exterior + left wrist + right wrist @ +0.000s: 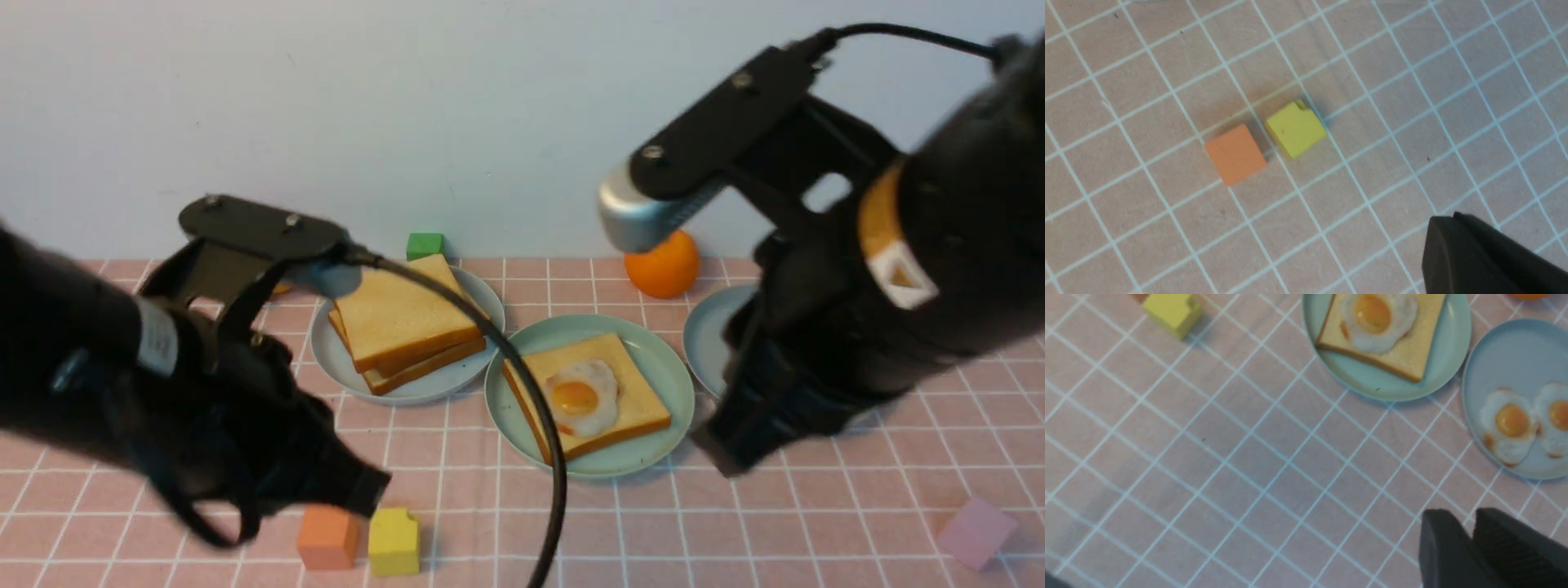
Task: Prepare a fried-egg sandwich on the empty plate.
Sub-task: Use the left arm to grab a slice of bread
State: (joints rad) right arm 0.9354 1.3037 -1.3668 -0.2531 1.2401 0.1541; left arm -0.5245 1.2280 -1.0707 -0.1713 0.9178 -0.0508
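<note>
1. My left gripper (367, 490), at the lower left of the front view, was pinched shut and empty. My right gripper (722, 453), right of centre, had its jaws drawn almost together on nothing.
2. The mint-green plate (669, 384) sat mid-frame, carrying one toast slice (629, 371) with a fried egg (580, 398) on top and no second slice.
3. The risk, as I judged it: my cable (531, 384) crossed in front of the toast stack (400, 318), left of centre, and could snag. A slice set down crooked might push the egg off.
4. A pink cloth (735, 523) with a white grid covered the table, and a plain pale wall (408, 98) stood behind.
</note>
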